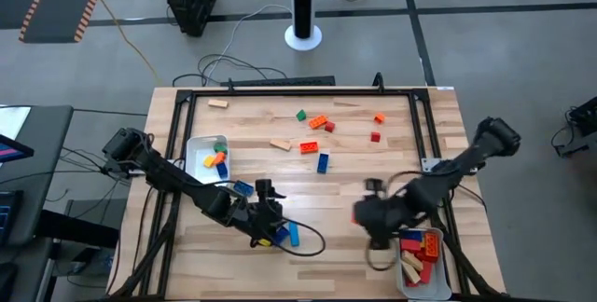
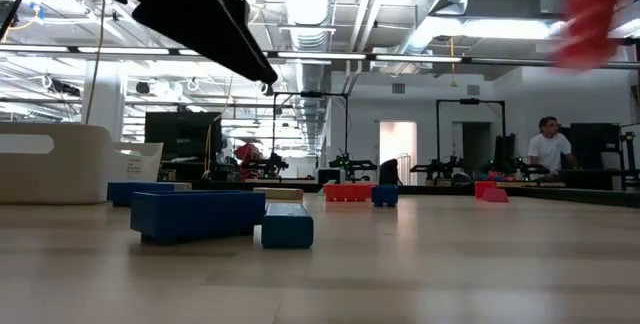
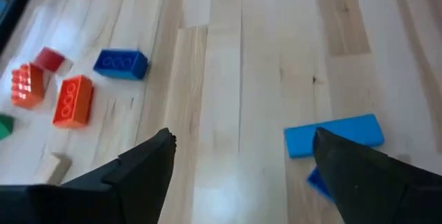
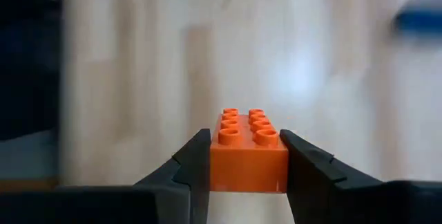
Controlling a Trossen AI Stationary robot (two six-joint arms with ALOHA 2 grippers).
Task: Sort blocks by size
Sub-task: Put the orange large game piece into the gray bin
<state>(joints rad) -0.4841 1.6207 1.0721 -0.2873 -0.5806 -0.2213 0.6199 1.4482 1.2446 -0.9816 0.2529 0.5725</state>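
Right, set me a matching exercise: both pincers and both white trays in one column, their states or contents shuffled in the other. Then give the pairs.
Column one:
1. left pincer
2. right pincer
3. left tray
4. right tray

Column two:
A. shut on an orange brick
B. holds a green block
C. open above the table, gripping nothing
D. holds red blocks

Pairs: 1-C, 2-A, 3-B, 4-D
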